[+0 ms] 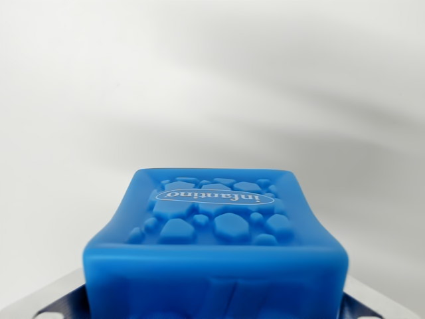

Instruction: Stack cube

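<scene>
We see a soft blue rubbery cube (pixel 216 249) with pebbly "infantino" face filling the near view, metal gripper (pixel 216 307) bits peeking either side, can't tell its grip, plain white surface (pixel 212 80) beyond

Blue soft cube (pixel 216 256) fills the wrist view's lower centre, pebble-textured face reading "infantino" upside down.

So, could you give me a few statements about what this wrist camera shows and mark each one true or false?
1. The blue cube fills the lower middle of the wrist view. True.
2. Its upper face has raised pebble shapes and an oval logo. True.
3. The cube is red. False: it is blue.
4. A second cube sits behind it. False: only a plain white surface shows there.
5. The gripper's fingertips are plainly visible. False: only metal parts show beside the cube.
</scene>
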Robot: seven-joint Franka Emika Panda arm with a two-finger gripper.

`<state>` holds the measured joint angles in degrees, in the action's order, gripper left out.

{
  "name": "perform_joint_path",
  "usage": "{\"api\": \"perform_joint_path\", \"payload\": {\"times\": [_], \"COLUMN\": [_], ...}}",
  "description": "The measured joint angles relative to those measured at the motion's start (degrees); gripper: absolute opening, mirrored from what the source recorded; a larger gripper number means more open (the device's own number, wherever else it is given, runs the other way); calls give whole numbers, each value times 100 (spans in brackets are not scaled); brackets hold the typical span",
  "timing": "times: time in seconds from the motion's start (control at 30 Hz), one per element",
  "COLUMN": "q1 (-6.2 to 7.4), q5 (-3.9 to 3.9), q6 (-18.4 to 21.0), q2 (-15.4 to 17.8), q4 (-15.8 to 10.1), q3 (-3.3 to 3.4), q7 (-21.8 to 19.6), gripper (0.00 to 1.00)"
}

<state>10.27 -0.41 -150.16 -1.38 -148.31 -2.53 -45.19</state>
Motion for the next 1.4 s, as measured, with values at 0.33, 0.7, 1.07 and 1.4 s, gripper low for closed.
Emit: {"api": "perform_joint_path", "payload": {"times": [0.33,0.7,1.07,1.4], "q1": [-97,-202,-307,-398], "q5": [3,14,41,80], "q6": [5,26,55,91], "q2": [-144,-273,-411,-553], "q4": [120,271,442,616], "q3": [128,255,381,499], "q7": [-185,-420,-659,-886], "gripper": [0,0,0,0]}}
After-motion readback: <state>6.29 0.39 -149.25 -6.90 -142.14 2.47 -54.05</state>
